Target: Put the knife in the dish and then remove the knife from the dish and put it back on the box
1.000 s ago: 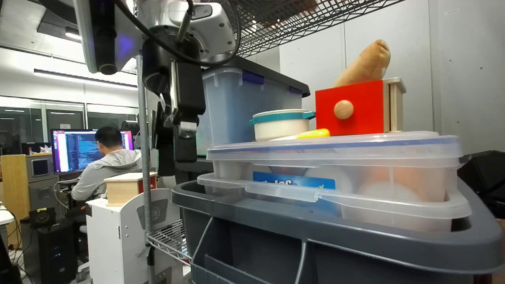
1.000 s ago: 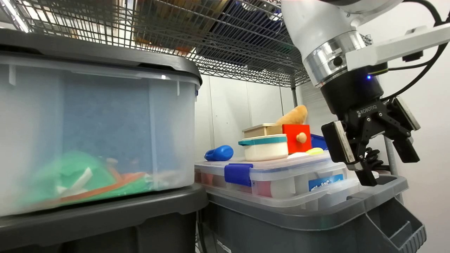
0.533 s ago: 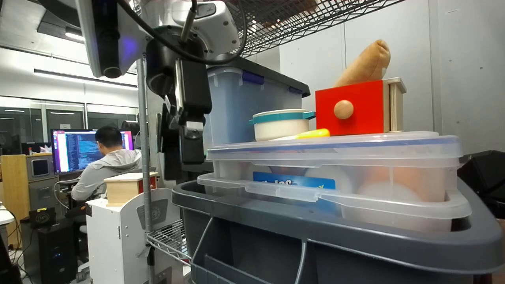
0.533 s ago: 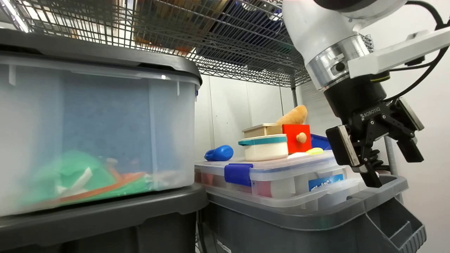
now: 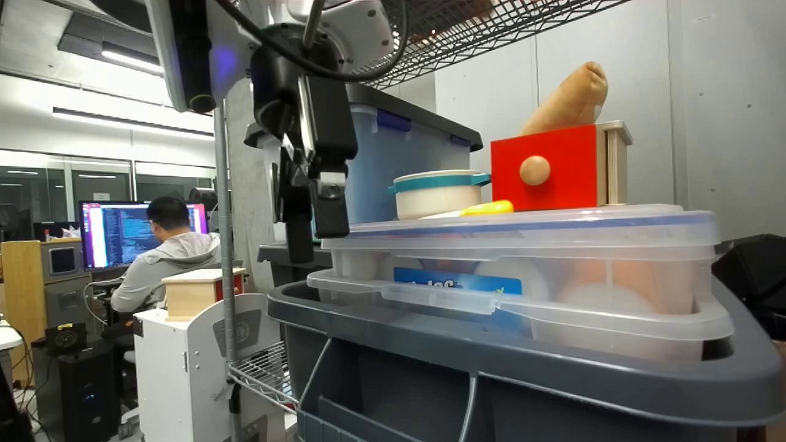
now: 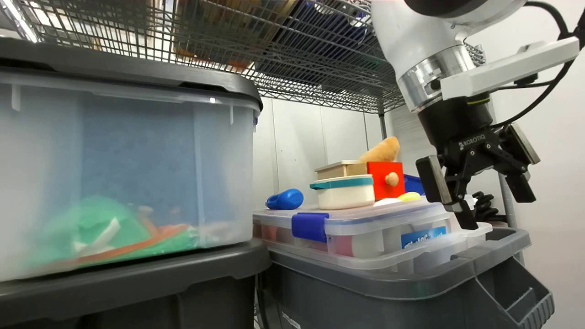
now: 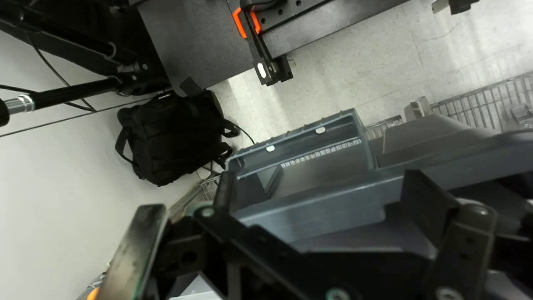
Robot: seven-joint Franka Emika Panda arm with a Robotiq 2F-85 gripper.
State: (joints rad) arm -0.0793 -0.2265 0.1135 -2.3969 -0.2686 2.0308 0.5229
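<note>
The knife, with a yellow handle (image 5: 488, 209) and a whitish blade, lies on the lid of the box; its yellow part also shows in an exterior view (image 6: 409, 196). The cream dish with a teal band (image 5: 437, 201) (image 6: 346, 195) stands on the same lid, close to the knife. The box (image 5: 614, 245) (image 6: 356, 235) is wide, clear plastic with a blue label. My gripper (image 5: 316, 236) (image 6: 496, 205) is open and empty, off to the side of the box. In the wrist view, nothing is between its fingers (image 7: 320, 191); knife, dish and box are not recognisable there.
A red drawer block (image 5: 552, 172) with a bread-like toy (image 5: 571, 101) stands behind the knife. A blue object (image 6: 285, 199) lies on the lid. A tall dark-lidded bin (image 6: 137, 151) stands beside. A wire shelf (image 6: 274, 59) hangs above. A grey bin (image 5: 522, 350) supports the box.
My open gripper has moved right and slightly up in an exterior view, closer to the box; elsewhere it shows a little left and up. The knife, dish and box have not moved.
</note>
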